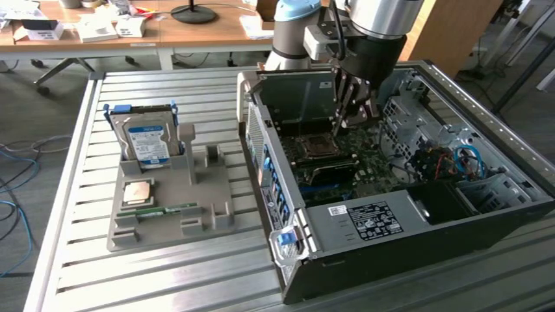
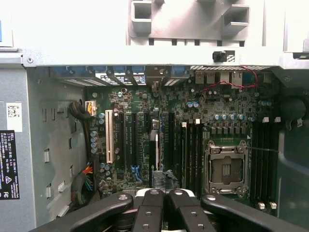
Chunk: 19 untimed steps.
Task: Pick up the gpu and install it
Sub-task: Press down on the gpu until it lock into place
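Wrist view, gpu [image 2: 155, 150] standing on edge, long axis running toward case [image 2: 53, 145] rear, jaws pressed together.

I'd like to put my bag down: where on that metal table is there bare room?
Bare table slats lie in front of the grey holder, and behind it toward the far edge. The strip between holder and case is narrow; inside the case, around the hand, is crowded.
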Available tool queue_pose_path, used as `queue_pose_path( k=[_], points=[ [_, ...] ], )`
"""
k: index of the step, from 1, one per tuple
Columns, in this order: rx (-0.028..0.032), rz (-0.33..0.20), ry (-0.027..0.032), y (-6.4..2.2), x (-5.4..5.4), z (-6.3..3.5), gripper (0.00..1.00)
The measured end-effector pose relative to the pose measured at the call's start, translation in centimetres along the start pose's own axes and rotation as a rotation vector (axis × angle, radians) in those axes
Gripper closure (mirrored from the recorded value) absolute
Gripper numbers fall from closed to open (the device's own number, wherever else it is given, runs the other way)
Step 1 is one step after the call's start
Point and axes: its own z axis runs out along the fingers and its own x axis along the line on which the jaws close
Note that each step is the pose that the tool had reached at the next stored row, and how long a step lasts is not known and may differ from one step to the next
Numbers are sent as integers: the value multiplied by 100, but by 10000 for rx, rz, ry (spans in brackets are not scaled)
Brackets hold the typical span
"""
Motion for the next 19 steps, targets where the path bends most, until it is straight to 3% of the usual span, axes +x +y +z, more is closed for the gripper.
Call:
queue_pose_path(
  k=[13, 19],
  points=[
    [0, 0, -8, 0, 0, 5, 89],
    [0, 0, -11, 1, 2, 85, 89]
  ],
)
